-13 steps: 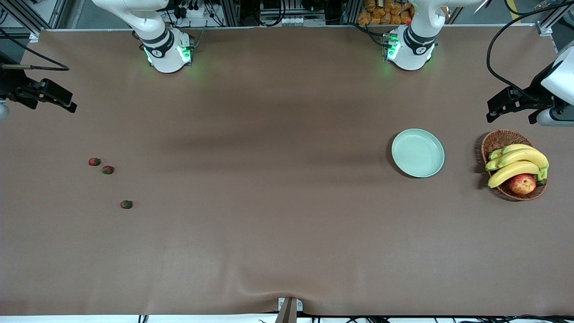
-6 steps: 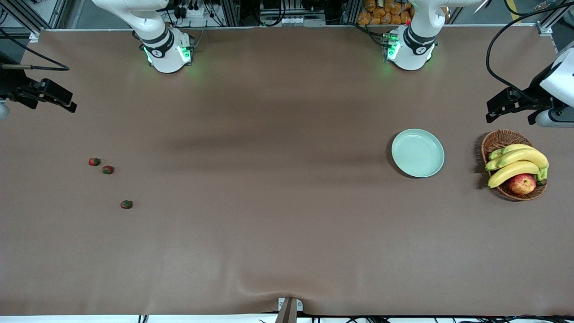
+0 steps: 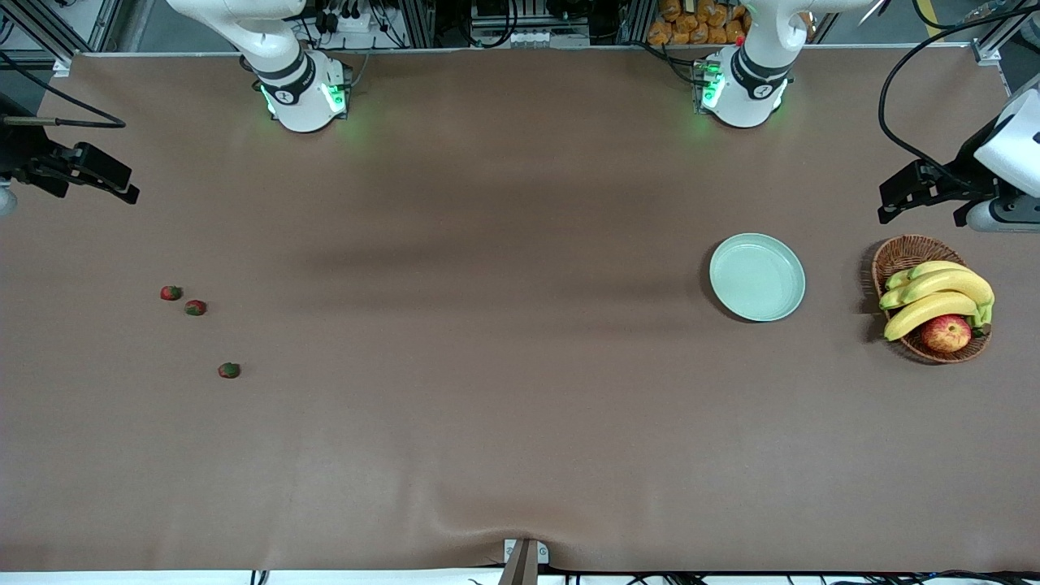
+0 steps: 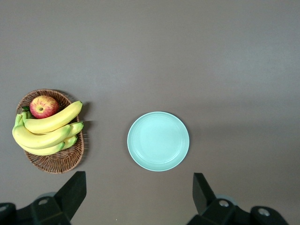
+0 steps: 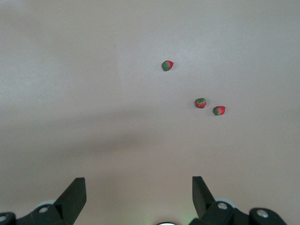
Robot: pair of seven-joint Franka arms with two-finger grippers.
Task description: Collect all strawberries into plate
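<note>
Strawberries [image 3: 195, 307] lie untouched on the bare table, three of them below the right gripper [image 5: 138, 197], which hangs wide-jawed and empty above that end. The plate [image 3: 757, 277] sits empty under the left gripper [image 4: 139, 197], also spread wide, beside the wicker basket [image 3: 902, 253]. Only the left arm has crept slightly over the last second, so collecting has not begun.

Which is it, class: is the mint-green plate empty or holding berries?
Empty. The plate shows only bare glossy surface, and all three strawberries lie on the table near the right arm's end.
</note>
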